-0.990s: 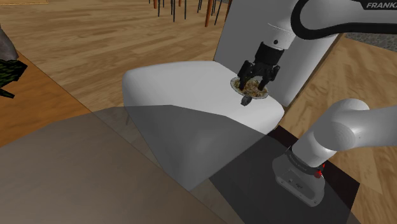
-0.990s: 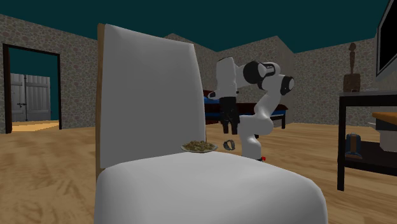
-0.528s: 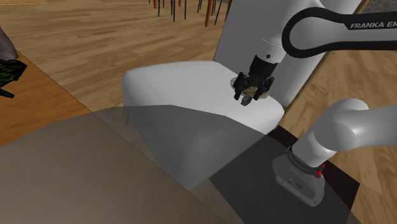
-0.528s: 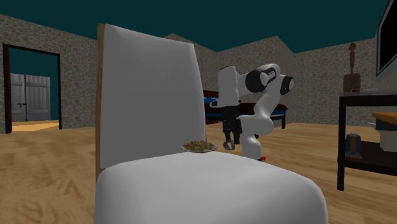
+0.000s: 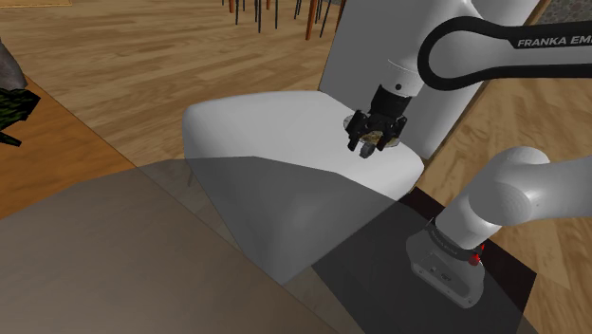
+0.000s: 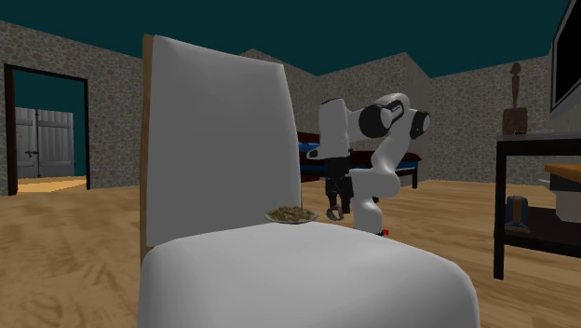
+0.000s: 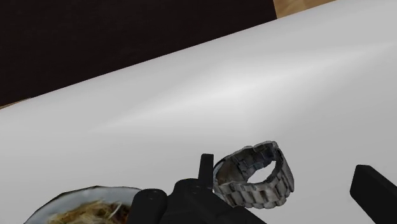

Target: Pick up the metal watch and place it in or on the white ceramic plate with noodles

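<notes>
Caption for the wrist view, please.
Open pincer straddles the metal watch on the white chair seat, the noodle plate lying just beside it.

You look down from the shoulder camera, high beside the stand (image 5: 517, 275) at 5 o'clock, over the chair seat (image 5: 275, 142). Your second camera sits low across the seat, facing the arm (image 6: 372, 158) at 3 o'clock. The wrist camera hangs close above. All share seat and plate (image 6: 290, 215).

Watch (image 7: 254, 177): lies between the spread fingers of the gripper (image 7: 288, 181).
Plate (image 6: 276, 217): heaped with noodles, close beside one finger.
Backrest (image 5: 346, 57): upright wall close behind; closes that side.
Seat (image 5: 256, 133): broad bare surface, open towards the shoulder view's left.
</notes>
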`<state>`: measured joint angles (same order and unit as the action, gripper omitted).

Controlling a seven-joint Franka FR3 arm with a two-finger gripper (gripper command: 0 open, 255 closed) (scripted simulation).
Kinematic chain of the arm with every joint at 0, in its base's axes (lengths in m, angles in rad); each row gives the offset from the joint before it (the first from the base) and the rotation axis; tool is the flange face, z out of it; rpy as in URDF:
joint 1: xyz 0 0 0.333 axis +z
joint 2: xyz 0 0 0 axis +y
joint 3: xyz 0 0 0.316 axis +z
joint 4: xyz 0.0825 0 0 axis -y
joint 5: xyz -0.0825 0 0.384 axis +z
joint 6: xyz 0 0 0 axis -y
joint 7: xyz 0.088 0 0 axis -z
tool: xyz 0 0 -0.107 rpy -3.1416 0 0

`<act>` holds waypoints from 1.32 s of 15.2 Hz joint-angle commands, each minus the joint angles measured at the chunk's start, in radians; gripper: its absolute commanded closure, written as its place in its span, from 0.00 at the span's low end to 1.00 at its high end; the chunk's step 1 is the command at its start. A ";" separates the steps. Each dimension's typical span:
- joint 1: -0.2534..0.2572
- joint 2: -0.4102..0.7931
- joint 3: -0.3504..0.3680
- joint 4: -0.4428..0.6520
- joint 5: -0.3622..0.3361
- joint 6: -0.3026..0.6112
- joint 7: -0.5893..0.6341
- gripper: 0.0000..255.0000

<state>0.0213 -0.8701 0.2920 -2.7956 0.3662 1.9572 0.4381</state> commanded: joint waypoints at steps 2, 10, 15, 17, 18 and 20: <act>0.001 0.003 0.001 -0.003 0.003 0.001 -0.001 1.00; 0.000 0.007 0.001 0.000 0.002 0.003 -0.001 1.00; 0.046 0.181 -0.147 0.157 -0.173 -0.048 -0.466 0.00; 0.057 0.210 -0.161 0.171 -0.192 -0.041 -0.528 0.00; 0.058 0.213 -0.159 0.160 -0.190 -0.026 -0.529 0.00; 0.060 0.220 -0.155 0.137 -0.186 0.003 -0.530 0.00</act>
<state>0.0782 -0.6531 0.1360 -2.6471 0.1800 1.9470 -0.0850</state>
